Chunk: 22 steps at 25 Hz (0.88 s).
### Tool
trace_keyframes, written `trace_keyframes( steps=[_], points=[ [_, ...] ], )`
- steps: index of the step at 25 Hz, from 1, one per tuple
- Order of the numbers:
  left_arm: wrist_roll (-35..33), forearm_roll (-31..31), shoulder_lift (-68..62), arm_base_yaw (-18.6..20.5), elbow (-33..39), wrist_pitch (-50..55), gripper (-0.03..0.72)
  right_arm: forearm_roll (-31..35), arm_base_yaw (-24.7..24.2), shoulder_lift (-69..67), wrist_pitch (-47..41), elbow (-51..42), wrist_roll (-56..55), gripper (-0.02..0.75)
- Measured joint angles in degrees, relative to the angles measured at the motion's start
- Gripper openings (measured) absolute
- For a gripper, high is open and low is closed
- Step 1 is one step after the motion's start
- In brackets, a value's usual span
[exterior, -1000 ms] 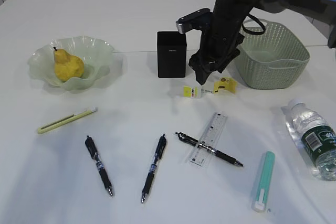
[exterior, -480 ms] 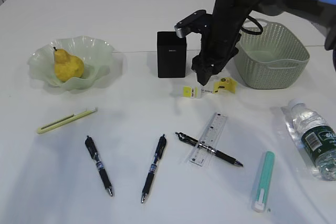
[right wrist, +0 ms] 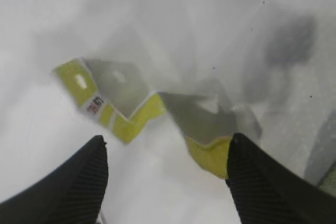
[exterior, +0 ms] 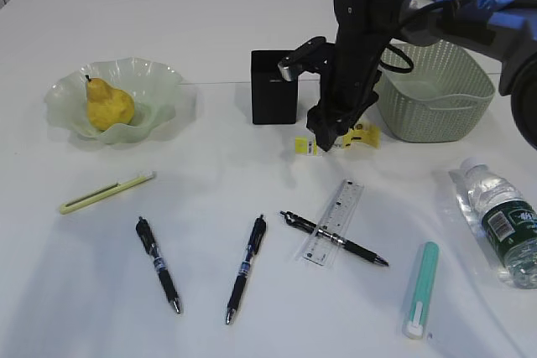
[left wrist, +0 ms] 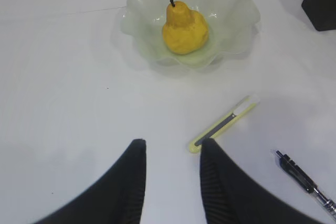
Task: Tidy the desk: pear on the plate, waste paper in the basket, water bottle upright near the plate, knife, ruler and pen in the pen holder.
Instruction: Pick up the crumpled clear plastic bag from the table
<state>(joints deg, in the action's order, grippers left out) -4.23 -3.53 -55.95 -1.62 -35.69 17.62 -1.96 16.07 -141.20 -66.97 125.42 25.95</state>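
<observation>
At the upper right of the exterior view the right gripper [exterior: 327,142] points down at the waste paper [exterior: 337,138], a crumpled yellow and white strip lying on the white worktop [exterior: 210,39] between the pen holder [exterior: 273,87] and the basket [exterior: 432,90]. In the right wrist view its jaws stand wide, one finger at each lower corner of the frame, with the paper lying between and just ahead of them; whether the fingertips touch it cannot be told. The left gripper [left wrist: 170,179] shows only in its own wrist view, at the bottom of the frame, jaws narrowly parted and holding nothing, above bare worktop near one end of a pale yellow-green knife [exterior: 106,193]. The pear [exterior: 107,104] sits in the plate [exterior: 134,73] at the left of the exterior view. The water bottle [exterior: 502,222] lies on its side at the right edge, well apart from the plate. In the lower middle the clear ruler [exterior: 334,220] lies with one black pen [exterior: 336,239] crossing it; two more black pens [exterior: 245,267] lie to its left, and a mint-green knife [exterior: 419,289] lies at the lower right.
</observation>
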Motion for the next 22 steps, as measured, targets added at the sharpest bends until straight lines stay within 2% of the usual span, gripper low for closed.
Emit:
trace_keyframes(
  steps=[22],
  points=[
    [0.00, 0.00, 0.00, 0.00, 0.00, 0.04, 0.239, -1.00, 0.03, -0.61, 1.06, 3.69, 4.14, 0.551]
  ],
)
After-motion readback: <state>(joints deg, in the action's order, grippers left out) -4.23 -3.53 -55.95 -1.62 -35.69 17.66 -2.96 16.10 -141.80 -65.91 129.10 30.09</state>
